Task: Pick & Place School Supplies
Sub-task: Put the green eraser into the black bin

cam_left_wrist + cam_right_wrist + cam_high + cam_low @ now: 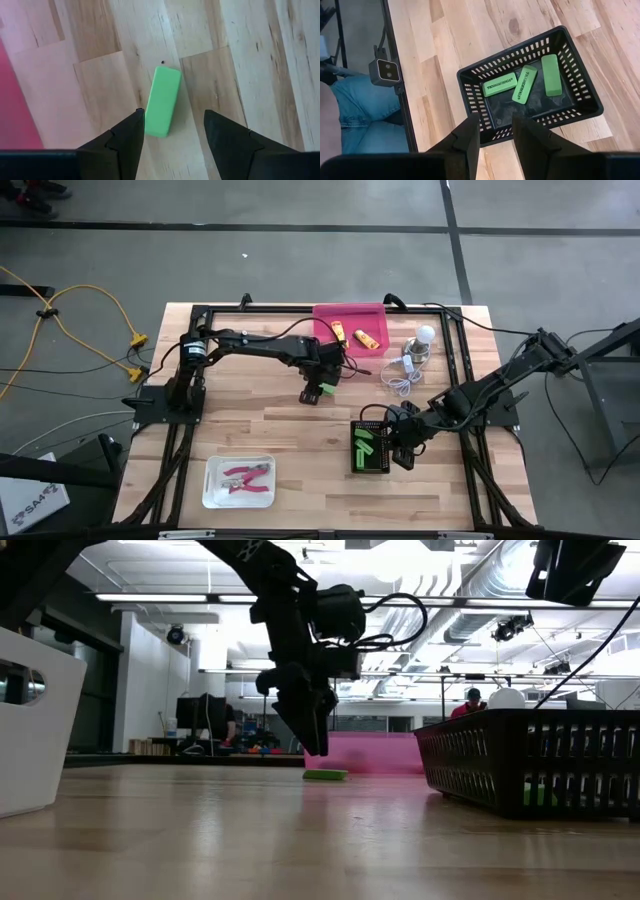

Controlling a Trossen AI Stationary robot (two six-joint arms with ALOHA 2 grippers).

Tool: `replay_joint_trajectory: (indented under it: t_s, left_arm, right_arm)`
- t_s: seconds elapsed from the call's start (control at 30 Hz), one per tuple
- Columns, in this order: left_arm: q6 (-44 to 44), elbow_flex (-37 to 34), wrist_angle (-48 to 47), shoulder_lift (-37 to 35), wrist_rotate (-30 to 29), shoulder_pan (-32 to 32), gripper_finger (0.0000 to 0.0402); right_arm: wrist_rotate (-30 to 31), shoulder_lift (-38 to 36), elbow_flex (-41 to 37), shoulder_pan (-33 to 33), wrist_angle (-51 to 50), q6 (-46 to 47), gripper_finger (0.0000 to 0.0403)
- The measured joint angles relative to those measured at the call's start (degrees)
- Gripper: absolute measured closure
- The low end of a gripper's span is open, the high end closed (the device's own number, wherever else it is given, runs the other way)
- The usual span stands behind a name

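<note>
The left pincer (172,131) hangs wide over a plain bright-green block (163,101) lying flat on the pale wood-plank counter (280,430), beside the pink tray (352,328) at its far edge.

Green blocks (525,83): four. Yellow-orange pieces (368,338): two. Pink-handled tools (246,479): two.

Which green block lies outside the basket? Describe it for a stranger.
Find the pink tray on the table. Beside it, under the left gripper, one green block lies on bare wood. The other three sit in the black basket.
</note>
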Motion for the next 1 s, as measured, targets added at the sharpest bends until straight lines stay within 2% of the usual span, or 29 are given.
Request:
replay_joint_trajectory:
  t_s: [0.2,0.37,1.0]
  left_arm:
    - [0.02,-0.15,-0.26,2.29,-0.08,0.37,0.0203]
    - [0.91,-0.11,0.15,2.66,-3.59,0.26,0.0203]
    - [0.63,-0.09,1.38,3.82,-3.13,0.21,0.0203]
  right_arm:
    - [0.0,-0.02,0.0,0.0,0.53,0.0,0.03]
    - [-0.02,-0.02,0.02,0.0,1.16,0.0,0.03]
    - [-0.02,-0.02,-0.01,0.0,1.69,0.0,0.0299]
